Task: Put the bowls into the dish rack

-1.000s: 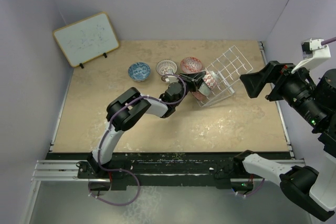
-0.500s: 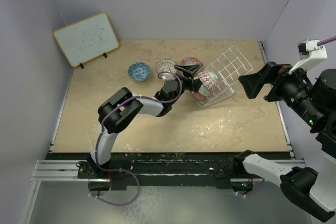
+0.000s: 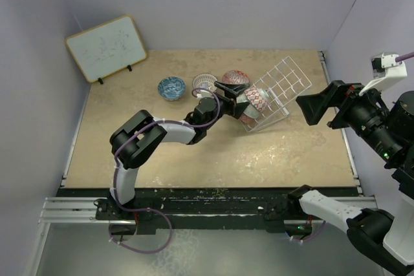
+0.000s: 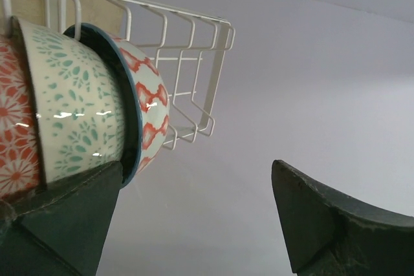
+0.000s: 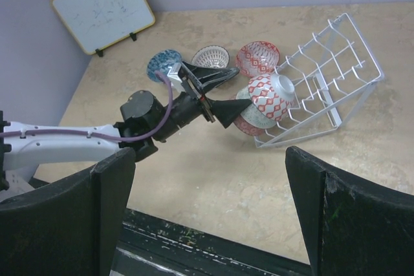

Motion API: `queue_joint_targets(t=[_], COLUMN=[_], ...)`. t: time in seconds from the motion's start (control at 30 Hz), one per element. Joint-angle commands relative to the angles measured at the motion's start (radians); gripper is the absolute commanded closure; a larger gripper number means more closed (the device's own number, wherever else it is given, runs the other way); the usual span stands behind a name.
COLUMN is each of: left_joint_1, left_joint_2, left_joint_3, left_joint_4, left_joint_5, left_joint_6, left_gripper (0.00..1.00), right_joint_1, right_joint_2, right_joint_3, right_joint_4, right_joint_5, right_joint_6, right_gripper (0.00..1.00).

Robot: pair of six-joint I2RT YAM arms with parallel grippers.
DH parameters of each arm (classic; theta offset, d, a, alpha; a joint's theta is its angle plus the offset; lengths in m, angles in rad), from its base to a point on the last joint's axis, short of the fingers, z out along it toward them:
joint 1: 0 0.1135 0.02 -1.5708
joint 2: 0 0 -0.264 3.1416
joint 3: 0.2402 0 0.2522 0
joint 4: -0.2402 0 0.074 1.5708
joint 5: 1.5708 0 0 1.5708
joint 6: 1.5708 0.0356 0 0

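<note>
At the dish rack's [image 3: 279,88] near-left end, three bowls sit nested on edge against the wires: a red-flowered bowl [image 4: 11,121], the pale green-white bowl [image 4: 74,105] and a blue-rimmed bowl [image 4: 150,111] with red diamonds outside. The left pincer [image 3: 234,95] is right beside them, jaws apart, nothing between them! One finger [image 4: 65,218] sits hard by the green-white rim; touching or just shy, I can't tell. That's the danger. The rack looks tipped up rather than flat on the counter [image 3: 194,153], so a sideways nudge from that finger could roll the nest out of the prongs or skid the whole rack. Three more bowls sit on the counter left of the rack: the red bowl [image 3: 235,79] closest, the white-lattice bowl [image 3: 205,82] beyond it, the blue bowl [image 3: 171,86] farthest. The left arm reaches in just beside the red and lattice ones, so a careless pull-away could clip them too, I reckon. Right of the rack the right pincer [image 3: 315,103] hovers above the counter, jaws wide and empty, apart from the rack and doing nothing to steady it.
</note>
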Motion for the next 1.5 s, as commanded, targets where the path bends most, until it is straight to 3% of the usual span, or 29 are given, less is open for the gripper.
queue_joint_targets(t=[0.0,0.27,0.53,0.67,0.83,1.13,1.37,1.47], left_joint_1=[0.019,0.037,0.076,0.150,0.234,0.267,0.363,0.400], left_joint_2=[-0.094,-0.263,-0.564,-0.616,-0.573,-0.318,-0.230,-0.224], left_joint_3=[-0.047,-0.160,-0.125,-0.066,0.050,0.336,0.309,0.274], left_joint_4=[-0.050,-0.139,-0.469,-0.588,-0.788,-1.074,-1.028,-0.995], left_joint_5=[0.022,0.017,-0.108,-0.058,-0.018,-0.217,-0.186,-0.122], left_joint_6=[0.066,0.196,0.645,0.846,1.133,1.569,1.724,1.820], left_gripper=[0.01,0.01,0.01,0.01,0.01,0.03,0.17,0.19], right_joint_1=[-0.001,-0.002,-0.002,-0.002,-0.002,-0.002,-0.001,-0.003], right_joint_2=[-0.004,-0.012,-0.014,-0.008,0.001,0.004,-0.008,-0.009], right_joint_3=[-0.007,-0.017,-0.041,-0.042,-0.032,-0.048,-0.067,-0.073], right_joint_4=[0.050,0.072,0.108,0.120,0.125,0.140,0.139,0.135], right_joint_5=[-0.017,-0.026,-0.047,-0.050,-0.046,-0.053,-0.044,-0.035], right_joint_6=[-0.008,0.002,0.009,0.006,-0.005,-0.011,-0.010,-0.016], right_gripper=[0.00,0.00,0.00,0.00,0.00,0.00,0.00,0.00])
